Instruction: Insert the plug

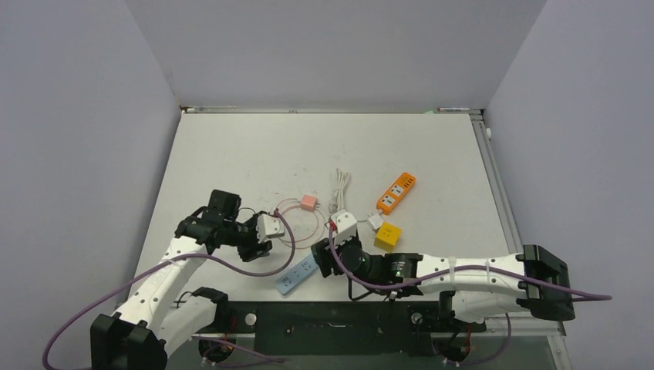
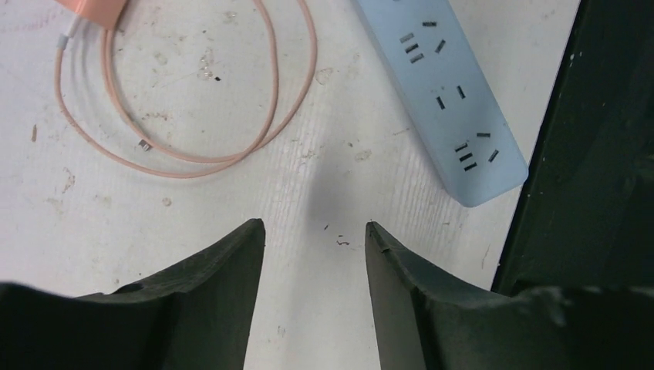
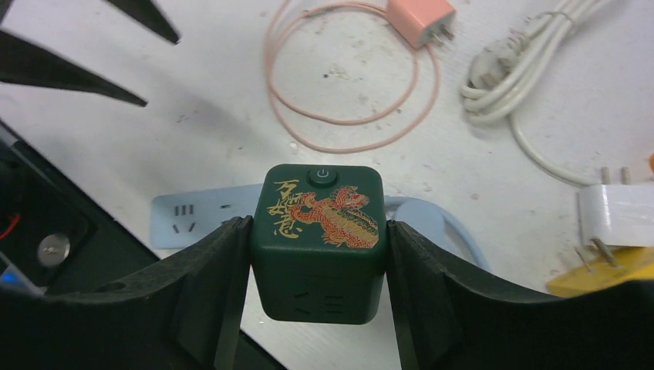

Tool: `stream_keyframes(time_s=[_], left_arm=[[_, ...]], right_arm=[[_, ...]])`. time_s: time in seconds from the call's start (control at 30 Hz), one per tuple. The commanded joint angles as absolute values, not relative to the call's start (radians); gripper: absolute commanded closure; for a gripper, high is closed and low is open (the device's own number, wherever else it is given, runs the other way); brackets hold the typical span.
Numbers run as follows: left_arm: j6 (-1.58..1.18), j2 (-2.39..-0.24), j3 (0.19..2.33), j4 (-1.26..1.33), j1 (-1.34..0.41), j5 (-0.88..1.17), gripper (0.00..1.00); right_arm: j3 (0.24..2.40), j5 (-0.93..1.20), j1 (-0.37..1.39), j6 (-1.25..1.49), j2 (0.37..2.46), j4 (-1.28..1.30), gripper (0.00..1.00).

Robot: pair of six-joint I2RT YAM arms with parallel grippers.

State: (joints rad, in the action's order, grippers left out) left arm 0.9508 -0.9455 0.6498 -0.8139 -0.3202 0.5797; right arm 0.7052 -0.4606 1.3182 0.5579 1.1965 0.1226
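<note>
Near edge: the light blue plastic power strip [image 1: 295, 276] lies slantwise on the white worktop [image 1: 231, 146]. Its rounded near end is just beside the black base rail [image 2: 586, 154], so there is little room on that side.

The right end effector [image 3: 318, 231] is clamped on the dark green cube-shaped plug adapter with a gold and red dragon print [image 3: 320, 208], one finger on each side face. The cube is held up in the air near the strip's far end, not touching the strip.

The left end effector [image 2: 315, 231] hangs with its fingers apart over bare worktop, near the strip's near end but not touching it.

Beyond both, the pink looped cable [image 2: 274, 77] and its pink square charger [image 1: 308, 202] lie flat. To the right, a white pronged plug [image 3: 617, 212] sits just beside the yellow cube socket [image 1: 387, 235]. Further back lie a bundled white cord [image 1: 341, 183] and an orange power strip [image 1: 396, 193]. From there, bare white surface runs to the back edge and both side walls.
</note>
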Motion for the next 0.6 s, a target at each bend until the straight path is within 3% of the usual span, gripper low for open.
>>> stream_keyframes(time_s=[0.0, 0.2, 0.57], left_arm=[[0.823, -0.957, 0.757, -0.82, -0.243, 0.681, 0.48], [0.803, -0.972, 0.821, -0.877, -0.178, 0.714, 0.37], [0.732, -0.962, 0.841, -0.872, -0.178, 0.732, 0.35]], right_arm=[[0.647, -0.586, 1.418, 0.507, 1.156, -0.113, 0.95], [0.584, -0.671, 1.493, 0.439, 1.216, -0.346, 0.95], [0.504, -0.809, 1.572, 0.298, 1.353, -0.746, 0.95]])
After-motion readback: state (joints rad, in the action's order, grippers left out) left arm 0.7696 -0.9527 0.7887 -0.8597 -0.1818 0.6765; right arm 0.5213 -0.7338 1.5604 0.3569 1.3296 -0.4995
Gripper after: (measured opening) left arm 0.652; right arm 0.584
